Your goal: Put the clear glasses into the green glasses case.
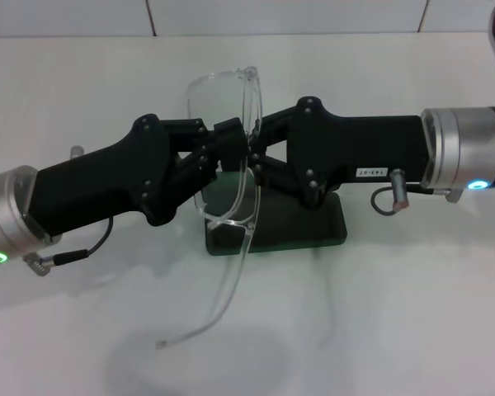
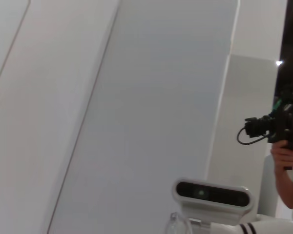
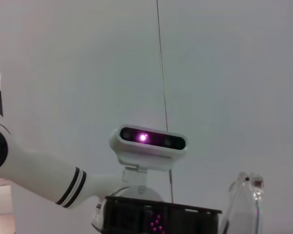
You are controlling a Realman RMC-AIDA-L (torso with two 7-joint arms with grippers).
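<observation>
The clear glasses (image 1: 224, 124) hang in the air above the table, lenses on edge, with one long temple arm (image 1: 223, 289) drooping toward the near side. My left gripper (image 1: 236, 147) comes in from the left and my right gripper (image 1: 254, 151) from the right. Both meet fingertip to fingertip at the frame and look shut on it. A clear edge of the glasses (image 3: 246, 204) also shows in the right wrist view, and a small bit (image 2: 178, 225) in the left wrist view. The green glasses case (image 1: 318, 229) lies on the table right under the grippers, partly hidden by them.
The white table (image 1: 396, 330) stretches around the case, with a white wall (image 1: 272, 16) behind it. The wrist views look across at the other arm's wrist camera (image 3: 149, 139). A person holding a camera rig (image 2: 283, 136) stands off to one side.
</observation>
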